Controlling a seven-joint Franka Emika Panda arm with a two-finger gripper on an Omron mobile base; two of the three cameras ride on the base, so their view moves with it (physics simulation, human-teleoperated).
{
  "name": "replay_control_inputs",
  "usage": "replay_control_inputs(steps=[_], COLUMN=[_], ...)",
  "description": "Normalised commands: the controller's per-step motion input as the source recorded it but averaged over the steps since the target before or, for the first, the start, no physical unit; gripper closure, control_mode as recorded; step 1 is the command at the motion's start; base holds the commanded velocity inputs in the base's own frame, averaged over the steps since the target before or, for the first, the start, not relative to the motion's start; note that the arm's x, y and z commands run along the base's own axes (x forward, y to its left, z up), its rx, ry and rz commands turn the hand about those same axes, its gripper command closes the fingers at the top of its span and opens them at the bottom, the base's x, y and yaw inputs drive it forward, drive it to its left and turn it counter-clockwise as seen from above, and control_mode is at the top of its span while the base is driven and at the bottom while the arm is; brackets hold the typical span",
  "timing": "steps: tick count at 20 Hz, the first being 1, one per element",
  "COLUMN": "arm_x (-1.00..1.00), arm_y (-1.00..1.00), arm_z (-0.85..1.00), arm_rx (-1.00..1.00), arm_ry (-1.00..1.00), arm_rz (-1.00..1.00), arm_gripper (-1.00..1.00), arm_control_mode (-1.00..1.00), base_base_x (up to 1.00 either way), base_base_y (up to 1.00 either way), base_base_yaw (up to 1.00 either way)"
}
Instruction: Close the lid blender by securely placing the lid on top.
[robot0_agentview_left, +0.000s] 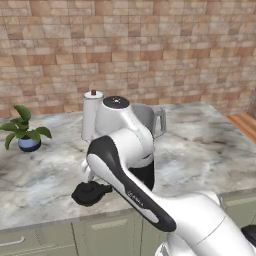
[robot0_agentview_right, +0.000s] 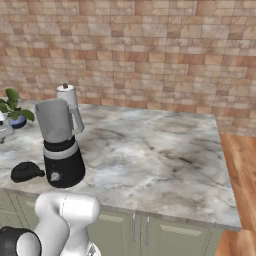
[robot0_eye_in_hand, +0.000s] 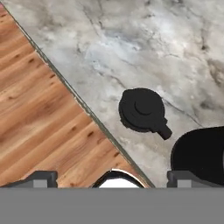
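Note:
The lid (robot0_eye_in_hand: 142, 109), a flat round black cap with a centre knob and a short side tab, lies on the marble counter close to its front edge. In the base views, the lid (robot0_agentview_left: 90, 193) (robot0_agentview_right: 26, 171) rests just left of the blender (robot0_agentview_right: 60, 145). The blender's black base (robot0_eye_in_hand: 199, 155) carries a tall grey jar (robot0_agentview_left: 150, 117) whose top is uncovered. My gripper (robot0_eye_in_hand: 113, 178) hovers above the counter edge, looking down on the lid. Its fingers (robot0_eye_in_hand: 41, 178) stand wide apart, open, with nothing between them.
A white paper-towel roll (robot0_agentview_left: 91, 115) stands behind the blender. A potted plant (robot0_agentview_left: 25, 132) sits at the far left of the counter (robot0_agentview_right: 150, 150). A brick wall closes the back. Wooden floor (robot0_eye_in_hand: 39, 109) lies below the counter's front edge.

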Motion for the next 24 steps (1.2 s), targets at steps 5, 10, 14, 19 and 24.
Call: replay_control_inputs(steps=[5,10,14,19,24], arm_x=[0.04,0.35,0.36,0.17,0.17], arm_y=[0.31,0.0,0.0,0.0,0.0], arm_z=[-0.42,-0.45,-0.41,-0.32,-0.25], arm_rx=[-0.23,-0.18,-0.1,-0.08,-0.04], arm_ry=[0.22,0.18,0.1,0.04,0.01], arm_rz=[0.05,0.0,0.0,0.0,0.0], arm_gripper=[-1.0,-1.0,-1.0,-1.0,-1.0], arm_control_mode=[-1.0,-1.0,-1.0,-1.0,-1.0], base_base_x=[0.0,0.0,0.0,0.0,0.0], base_base_y=[0.0,0.0,0.0,0.0,0.0], base_base_yaw=[0.0,0.0,0.0,0.0,0.0])
